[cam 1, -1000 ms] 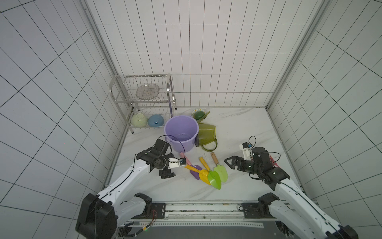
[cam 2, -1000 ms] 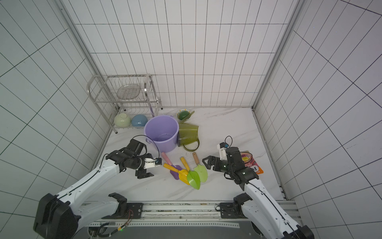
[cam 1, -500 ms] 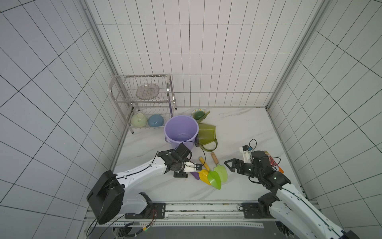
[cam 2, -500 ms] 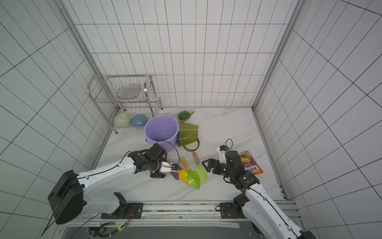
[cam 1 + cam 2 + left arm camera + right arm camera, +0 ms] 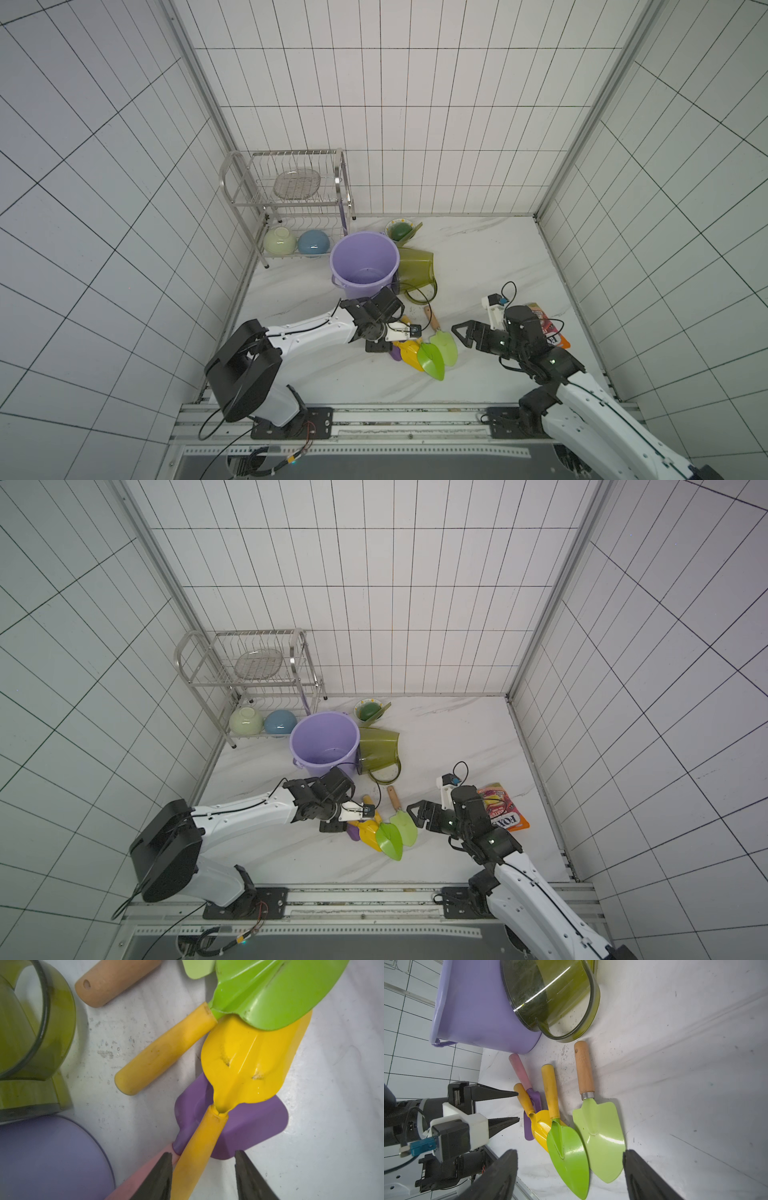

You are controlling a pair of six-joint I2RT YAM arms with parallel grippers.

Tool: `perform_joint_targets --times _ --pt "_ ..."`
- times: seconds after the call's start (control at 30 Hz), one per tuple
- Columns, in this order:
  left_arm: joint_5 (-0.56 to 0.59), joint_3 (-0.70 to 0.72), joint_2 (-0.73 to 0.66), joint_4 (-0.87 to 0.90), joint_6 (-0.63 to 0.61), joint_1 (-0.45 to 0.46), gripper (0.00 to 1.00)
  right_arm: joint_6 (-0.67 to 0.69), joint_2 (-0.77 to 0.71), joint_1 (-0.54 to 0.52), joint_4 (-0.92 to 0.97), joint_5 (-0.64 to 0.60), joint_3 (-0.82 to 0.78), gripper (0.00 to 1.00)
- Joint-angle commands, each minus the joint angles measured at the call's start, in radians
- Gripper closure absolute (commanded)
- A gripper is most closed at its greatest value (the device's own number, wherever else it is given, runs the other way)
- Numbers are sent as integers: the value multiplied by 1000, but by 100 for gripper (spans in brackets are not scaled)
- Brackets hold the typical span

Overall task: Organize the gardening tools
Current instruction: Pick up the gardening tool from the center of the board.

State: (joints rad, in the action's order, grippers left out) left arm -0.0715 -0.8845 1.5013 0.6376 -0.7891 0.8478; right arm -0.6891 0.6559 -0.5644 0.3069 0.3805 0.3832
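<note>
Left wrist view: the left claw [image 5: 203, 1153] stands narrow astride the handle of the all-yellow trowel [image 5: 245, 1059]. One finger rests against that handle and the pink handle of the purple trowel [image 5: 249, 1126] beneath; the other shows a gap, so nothing is clamped. Just ahead of this claw, the yellow blade lies over the purple one and under the bright green trowel [image 5: 280, 991]. The painted blades look stiff, light and slick, so the round handle, mid-length, is the place to grip. Lifting would likely drag its neighbours. The right claw [image 5: 569, 1153] gapes wide and empty, facing the blade tips, with the pale green trowel [image 5: 598, 1126] ahead on the counter [image 5: 695, 1064].
</note>
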Motion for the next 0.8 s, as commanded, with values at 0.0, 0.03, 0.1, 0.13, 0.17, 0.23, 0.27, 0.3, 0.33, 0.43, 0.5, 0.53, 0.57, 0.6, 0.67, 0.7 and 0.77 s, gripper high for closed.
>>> perform_joint_targets --times 0.0,0.03,0.1,0.13,0.17,0.23,0.27,0.3,0.33,0.43,0.5,0.53,0.57,0.6,0.67,0.7,0.77 --pt "-2 -33 27 -38 14 10 51 -2 -11 -15 -11 -20 -7 18" --pt "-1 -33 35 -40 14 12 53 -3 -12 -15 -11 -20 -8 18" --pt "-1 -34 49 -40 13 14 55 -3 -15 -18 -11 -23 -9 19" --pt "-2 -34 56 -40 11 15 57 -4 -15 -19 -12 -25 -10 19" --pt "-2 -33 63 -40 9 17 58 -4 -18 -20 -12 -27 -10 20" --pt "-1 -31 78 -41 5 19 58 -3 -18 -21 -12 -29 -10 21" --pt "1 -31 85 -43 3 19 58 -3 -19 -22 -12 -29 -9 21" --pt "3 -29 93 -46 2 20 59 -3 -18 -22 -12 -29 -9 21" --pt "6 -28 99 -50 2 20 59 -3 -17 -22 -11 -29 -9 21" --pt "6 -27 115 -56 -1 20 60 -3 -15 -24 -13 -32 -9 22" --pt "4 -27 122 -56 -2 21 61 -3 -13 -25 -12 -33 -9 22" --pt "3 -27 124 -58 -4 21 62 -3 -13 -26 -12 -35 -9 22" --pt "2 -27 124 -58 -4 23 63 -4 -13 -26 -13 -35 -8 22" --pt "1 -25 126 -58 -7 22 65 -4 -14 -27 -12 -37 -7 23" --pt "0 -24 124 -57 -9 22 69 -5 -16 -27 -13 -40 -6 23" --pt "-1 -24 124 -55 -12 22 72 -6 -16 -28 -12 -41 -5 23" --pt "-3 -24 120 -48 -14 22 76 -6 -18 -29 -10 -43 -1 23"
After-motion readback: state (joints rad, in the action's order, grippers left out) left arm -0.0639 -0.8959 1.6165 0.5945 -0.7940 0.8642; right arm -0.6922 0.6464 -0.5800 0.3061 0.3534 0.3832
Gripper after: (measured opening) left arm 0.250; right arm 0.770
